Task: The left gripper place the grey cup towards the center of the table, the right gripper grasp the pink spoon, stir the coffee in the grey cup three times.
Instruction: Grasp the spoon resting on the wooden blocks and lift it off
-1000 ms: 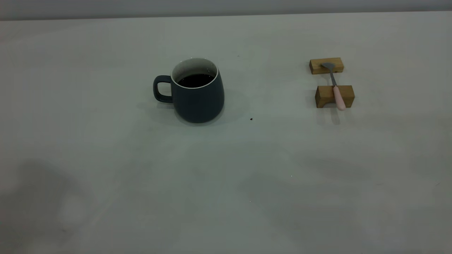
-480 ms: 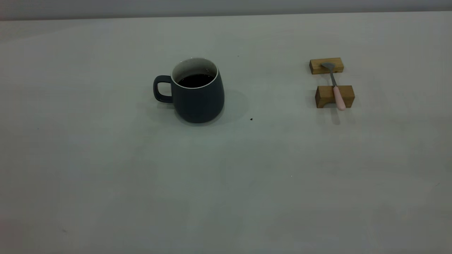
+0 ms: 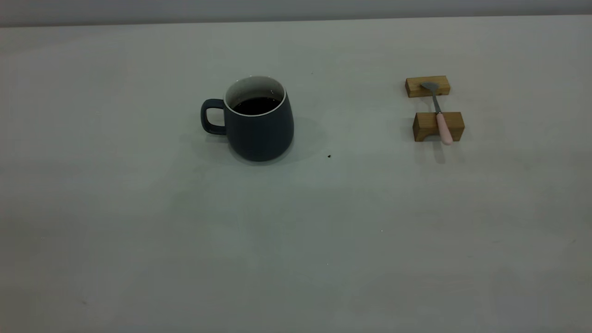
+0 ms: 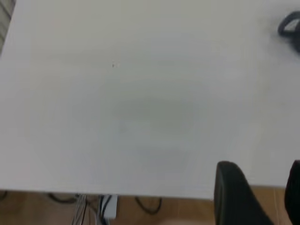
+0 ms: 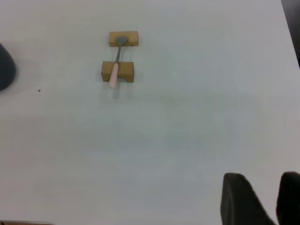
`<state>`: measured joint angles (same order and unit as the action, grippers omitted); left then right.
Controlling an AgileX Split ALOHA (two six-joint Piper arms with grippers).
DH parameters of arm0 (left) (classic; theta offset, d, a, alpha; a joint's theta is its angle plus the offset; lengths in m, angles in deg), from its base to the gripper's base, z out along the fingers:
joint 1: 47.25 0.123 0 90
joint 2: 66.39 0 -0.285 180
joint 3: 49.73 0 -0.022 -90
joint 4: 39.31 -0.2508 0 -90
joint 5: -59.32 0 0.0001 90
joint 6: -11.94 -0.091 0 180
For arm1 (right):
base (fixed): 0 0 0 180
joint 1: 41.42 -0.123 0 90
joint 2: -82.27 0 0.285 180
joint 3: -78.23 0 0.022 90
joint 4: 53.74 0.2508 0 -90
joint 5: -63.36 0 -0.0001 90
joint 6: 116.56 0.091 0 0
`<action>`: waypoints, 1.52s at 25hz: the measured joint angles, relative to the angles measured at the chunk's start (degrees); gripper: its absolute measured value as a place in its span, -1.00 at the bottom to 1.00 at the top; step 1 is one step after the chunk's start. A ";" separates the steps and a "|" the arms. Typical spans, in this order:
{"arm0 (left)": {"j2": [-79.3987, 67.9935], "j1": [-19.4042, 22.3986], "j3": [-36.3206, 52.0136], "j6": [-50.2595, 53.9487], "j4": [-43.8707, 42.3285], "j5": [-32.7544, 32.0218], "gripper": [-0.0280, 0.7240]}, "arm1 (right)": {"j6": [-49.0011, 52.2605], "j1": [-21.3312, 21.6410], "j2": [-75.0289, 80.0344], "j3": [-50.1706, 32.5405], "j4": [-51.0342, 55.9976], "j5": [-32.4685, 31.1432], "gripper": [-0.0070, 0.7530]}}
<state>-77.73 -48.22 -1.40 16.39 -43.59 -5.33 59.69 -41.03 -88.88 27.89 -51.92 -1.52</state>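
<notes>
Slate-grey cup stands upright left of centre in the exterior view, handle toward frame left, dark coffee inside. Pink spoon lies upper right, bridging two wooden blocks, bowl on the far block, pink handle overhanging the near one. No arm shows in that view.

Left wrist view: only the cup's handle at the upper right edge, blurred and cut off. Left claw at the lower right, fingers apart, nothing between them. Floor and cables show below the counter's edge.

Right wrist view: spoon on the blocks at upper left; a sliver of cup at the left edge. Right claw at lower right, narrow gap, empty.

Counter pale grey-green, matte, a dark speck right of the cup. Grey wall band along the exterior view's top.
</notes>
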 joint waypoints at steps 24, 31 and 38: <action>4.56 0.00 0.98 -1.31 0.66 -0.18 -0.02 | 0.00 0.00 0.00 0.00 0.00 0.00 -0.36; 4.56 0.00 0.98 -1.31 0.66 -0.18 -0.02 | 0.00 0.00 0.00 0.00 0.00 0.00 -0.36; 4.56 0.00 0.98 -1.32 0.66 -0.18 -0.02 | 0.00 0.00 0.00 0.00 0.00 0.00 -0.36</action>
<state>-73.17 -48.22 -0.42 15.07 -42.93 -5.51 59.69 -41.03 -88.88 27.89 -51.92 -1.52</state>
